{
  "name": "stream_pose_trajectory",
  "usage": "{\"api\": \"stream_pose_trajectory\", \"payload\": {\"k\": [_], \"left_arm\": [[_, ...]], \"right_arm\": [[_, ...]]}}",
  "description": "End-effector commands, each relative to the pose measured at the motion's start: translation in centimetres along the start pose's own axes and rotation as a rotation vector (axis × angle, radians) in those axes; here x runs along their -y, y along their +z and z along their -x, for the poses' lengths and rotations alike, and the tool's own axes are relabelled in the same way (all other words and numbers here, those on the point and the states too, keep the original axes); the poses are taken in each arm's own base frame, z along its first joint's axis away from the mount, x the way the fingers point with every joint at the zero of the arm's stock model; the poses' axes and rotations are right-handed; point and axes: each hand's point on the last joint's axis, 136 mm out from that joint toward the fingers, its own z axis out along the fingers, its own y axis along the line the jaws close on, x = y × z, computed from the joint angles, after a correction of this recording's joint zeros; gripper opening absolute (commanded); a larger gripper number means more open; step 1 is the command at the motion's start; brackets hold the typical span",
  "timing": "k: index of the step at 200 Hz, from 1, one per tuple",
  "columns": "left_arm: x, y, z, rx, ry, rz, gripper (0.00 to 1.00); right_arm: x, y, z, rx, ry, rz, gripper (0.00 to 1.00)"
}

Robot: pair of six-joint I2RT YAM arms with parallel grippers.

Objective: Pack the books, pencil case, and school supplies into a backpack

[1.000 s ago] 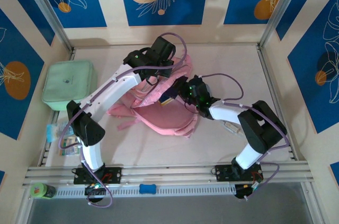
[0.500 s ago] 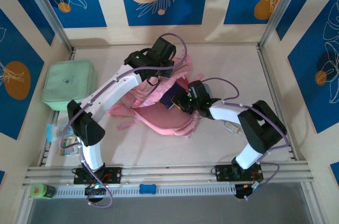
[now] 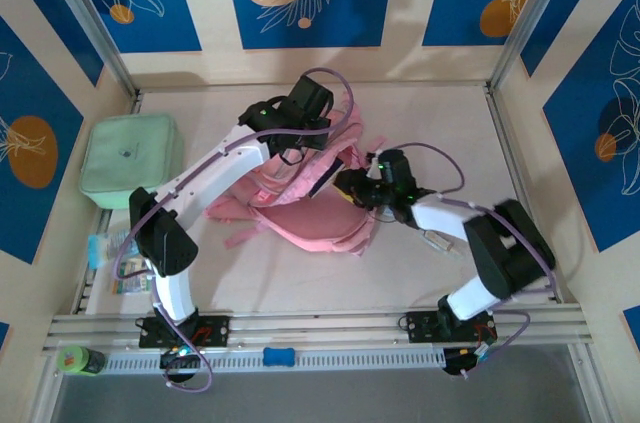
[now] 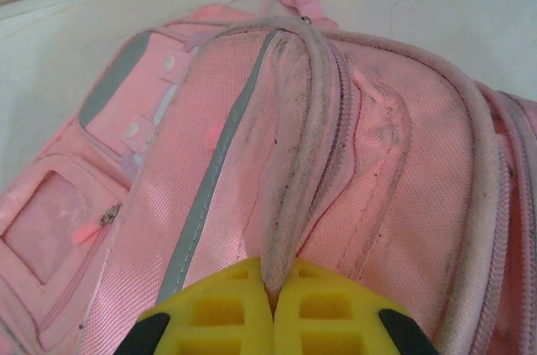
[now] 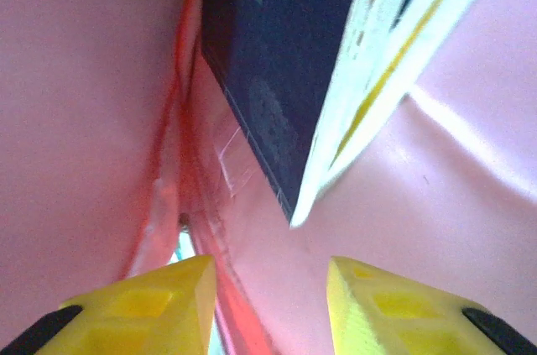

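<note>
The pink backpack (image 3: 305,218) lies in the middle of the table with its mouth held open. My left gripper (image 3: 300,150) is shut on a raised fold of the backpack (image 4: 352,162) along its top; the yellow fingertips (image 4: 226,313) pinch the pale piping. My right gripper (image 3: 350,184) is at the mouth, and in its wrist view it (image 5: 268,292) stands open inside the pink lining with nothing between its fingers. Just ahead of it the books stand in the bag: the dark navy one (image 5: 268,61) and the yellow-edged one (image 5: 394,61). The navy book (image 3: 322,177) peeks out from above.
A mint-green lidded box (image 3: 130,158) sits at the left. Small supplies (image 3: 110,253) lie by the left rail. A small grey oblong thing (image 3: 434,240), maybe the pencil case, peeps out under the right forearm. A green roll (image 3: 75,358) and a blue piece (image 3: 278,355) rest on the front rail.
My right gripper pushed into the backpack's mouth, then drew back to the right, leaving the books inside. The left gripper kept its pinch and lifted the flap slightly.
</note>
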Motion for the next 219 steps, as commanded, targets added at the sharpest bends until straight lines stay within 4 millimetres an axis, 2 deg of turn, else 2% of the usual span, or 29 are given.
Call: {"api": "stream_pose_trajectory", "payload": {"k": [1, 36, 53, 71, 77, 79, 93, 110, 132, 169, 187, 219], "left_arm": [[-0.1, -0.3, 1.5, 0.074, -0.087, -0.054, 0.03], [0.6, 2.6, -3.0, -0.033, -0.133, -0.09, 0.13], [1.2, 3.1, -5.0, -0.067, -0.179, -0.143, 0.27], [2.2, 2.2, -5.5, -0.018, -0.246, -0.253, 0.44], [2.0, 1.7, -5.7, 0.001, -0.266, -0.272, 0.47], [2.0, 1.3, -5.2, 0.022, -0.275, -0.282, 0.48], [0.6, 0.3, -6.5, 0.035, -0.311, -0.27, 0.53], [-1.5, -1.8, -7.4, 0.077, -0.336, -0.243, 0.58], [-4.8, -3.4, -9.8, 0.092, -0.385, -0.187, 0.66], [-9.6, -2.2, -15.7, 0.009, -0.536, -0.123, 0.75], [-11.1, -1.2, -17.4, -0.005, -0.602, -0.111, 0.75], [-13.8, 0.7, -19.1, -0.044, -0.73, -0.067, 0.76]], "right_arm": [[-0.4, -4.3, 0.0, 0.048, -0.099, -0.057, 0.44], [-0.3, -10.9, 1.4, 0.099, -0.127, -0.24, 0.47], [-1.1, -12.6, 1.5, 0.07, -0.127, -0.238, 0.48], [-2.1, -13.3, 1.2, 0.028, -0.158, -0.242, 0.48], [-2.7, -13.3, 1.0, 0.004, -0.168, -0.224, 0.48], [-2.9, -13.3, 1.0, -0.004, -0.17, -0.216, 0.48], [-4.4, -12.7, 0.1, -0.074, -0.192, -0.153, 0.47], [-5.0, -11.8, -1.2, -0.146, -0.206, -0.137, 0.47], [-5.1, -10.6, -3.0, -0.21, -0.245, -0.17, 0.47], [-3.9, -8.4, -6.4, -0.284, -0.22, -0.227, 0.47], [-3.6, -7.3, -8.3, -0.313, -0.222, -0.227, 0.47], [-2.1, -5.8, -10.3, -0.344, -0.223, -0.293, 0.47]]}}
